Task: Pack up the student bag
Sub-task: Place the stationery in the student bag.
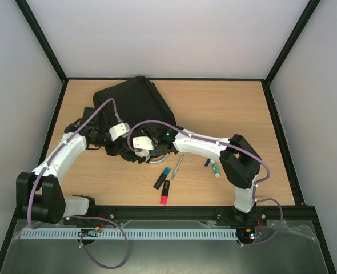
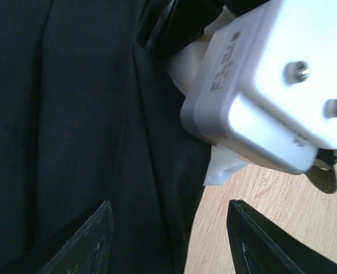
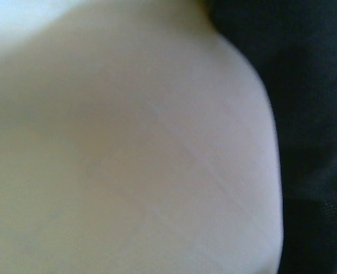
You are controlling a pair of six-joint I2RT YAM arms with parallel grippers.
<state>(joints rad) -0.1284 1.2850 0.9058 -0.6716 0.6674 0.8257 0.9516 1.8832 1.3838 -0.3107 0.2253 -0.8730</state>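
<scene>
The student bag (image 1: 135, 104), a large black backpack, lies at the back left of the wooden table. Both arms meet at its near edge. My left gripper (image 1: 119, 144) hovers over that edge. In the left wrist view its fingers (image 2: 94, 234) stand apart, and my left gripper (image 2: 169, 212) is open over the bag's black fabric (image 2: 71, 114) and bare wood. My right gripper (image 1: 147, 149) is pushed in against the bag, its fingers hidden. The right wrist view is filled by a blurred white surface (image 3: 128, 148) with black fabric (image 3: 311, 114) beside it. Right arm's white wrist housing (image 2: 271, 80) sits close above my left fingers.
Loose on the wood in front of the bag lie a silver pen (image 1: 177, 166), a black marker with a blue cap (image 1: 163, 178) and a red and black marker (image 1: 165, 192). Two more small pens (image 1: 212, 165) lie under the right arm. A black frame edges the table.
</scene>
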